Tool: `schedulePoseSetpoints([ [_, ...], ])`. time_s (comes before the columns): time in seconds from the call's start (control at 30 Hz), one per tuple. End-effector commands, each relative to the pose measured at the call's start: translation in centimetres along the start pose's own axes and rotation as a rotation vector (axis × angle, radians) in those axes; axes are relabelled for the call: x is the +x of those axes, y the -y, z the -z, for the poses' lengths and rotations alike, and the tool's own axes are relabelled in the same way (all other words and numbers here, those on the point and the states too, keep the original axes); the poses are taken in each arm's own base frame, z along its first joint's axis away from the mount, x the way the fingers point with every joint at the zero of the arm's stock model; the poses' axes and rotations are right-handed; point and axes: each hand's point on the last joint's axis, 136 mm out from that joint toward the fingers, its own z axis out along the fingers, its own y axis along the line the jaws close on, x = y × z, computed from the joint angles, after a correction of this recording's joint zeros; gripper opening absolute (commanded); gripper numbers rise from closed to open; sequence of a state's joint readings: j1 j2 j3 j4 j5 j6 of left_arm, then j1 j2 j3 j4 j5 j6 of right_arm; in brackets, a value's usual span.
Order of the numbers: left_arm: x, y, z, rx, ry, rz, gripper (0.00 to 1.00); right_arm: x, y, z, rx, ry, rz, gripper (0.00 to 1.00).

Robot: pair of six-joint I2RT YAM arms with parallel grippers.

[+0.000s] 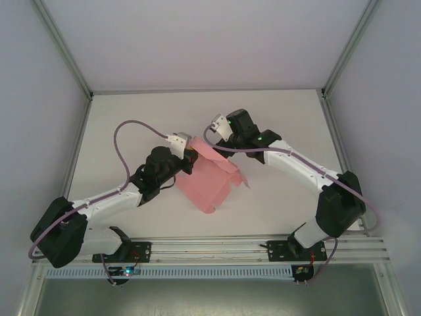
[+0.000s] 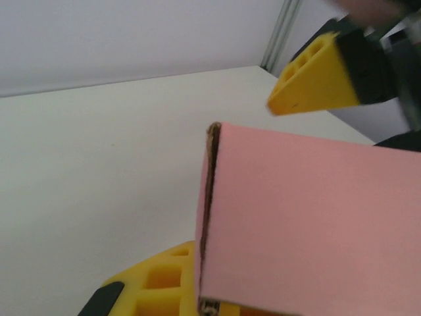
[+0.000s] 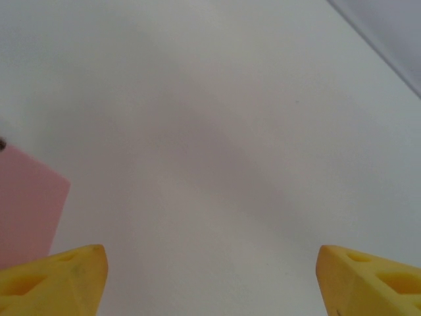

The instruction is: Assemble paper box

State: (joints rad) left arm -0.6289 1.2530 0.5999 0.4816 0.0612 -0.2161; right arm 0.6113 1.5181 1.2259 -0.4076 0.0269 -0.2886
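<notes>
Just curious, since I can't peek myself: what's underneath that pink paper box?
From above, the paper box covers a patch of white table; whatever lies beneath is hidden. The left wrist view shows a yellow finger of the left jaws at its lower edge.

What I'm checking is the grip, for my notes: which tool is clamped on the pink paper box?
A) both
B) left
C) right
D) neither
B: the left tool is shut on the paper box at its edge, while the right tool stands open with nothing between its fingers.
</notes>
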Motion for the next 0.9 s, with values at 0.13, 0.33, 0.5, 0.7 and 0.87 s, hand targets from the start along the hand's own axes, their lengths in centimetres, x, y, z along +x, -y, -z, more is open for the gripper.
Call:
schedulePoseSetpoints([
  [0.13,2.6,-2.7,2.9,-0.142,-0.043,-0.038,0.00,0.3,6.4,10.8,0.229,0.147,-0.026,0.89],
  [0.33,2.6,-2.1,3.5,-0.110,-0.049,-0.028,0.00,-2.1,-4.4,15.5,-0.242,0.458,0.294,0.90],
  [0.5,2.0,-1.8,3.5,-0.099,-0.050,-0.030,0.00,-1.5,-7.0,14.7,-0.259,0.424,0.424,0.90],
  [0.7,1.7,-1.7,3.6,-0.098,-0.046,-0.025,0.00,0.5,-7.8,12.0,-0.300,0.259,0.464,0.89],
  [0.87,1.2,-1.5,3.5,-0.094,-0.057,-0.008,0.00,1.5,-8.9,10.3,-0.321,0.181,0.531,0.88],
])
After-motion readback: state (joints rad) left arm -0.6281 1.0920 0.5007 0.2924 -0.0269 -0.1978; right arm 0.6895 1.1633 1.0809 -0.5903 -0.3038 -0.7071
